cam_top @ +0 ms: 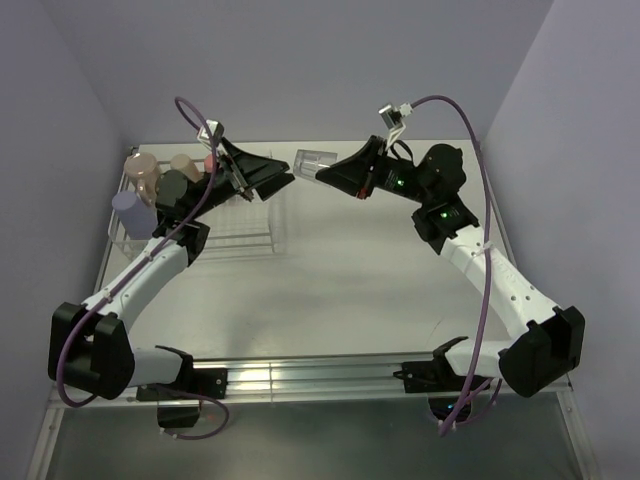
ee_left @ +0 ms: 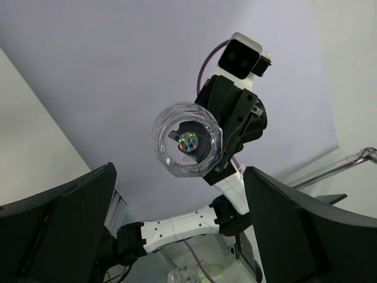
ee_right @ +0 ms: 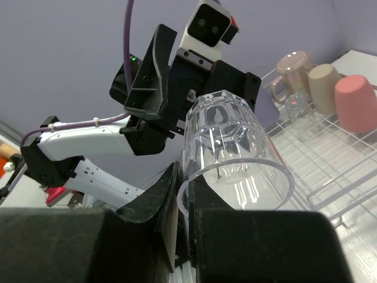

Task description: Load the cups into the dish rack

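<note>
Black fingers (ee_right: 147,206) of the right claw (ee_right: 187,203) pinch the rim wall of a clear glass (ee_right: 230,159), one inside the mouth and one outside. The glass is in the air, its base pointing away from the claw. Just beyond that base, the left claw (cam_top: 280,178) faces it with jaws spread wide, gripping nothing and apart from the glass. Past the left claw, the dish rack (cam_top: 245,235) sits on the desk (cam_top: 360,280). At the rack's far end stand a pink mug (ee_right: 291,68), a tan cup (ee_right: 326,85), a coral-red cup (ee_right: 356,103) and a second glass (ee_right: 299,106). A lavender cup (cam_top: 128,210) stands at its outer edge.
</note>
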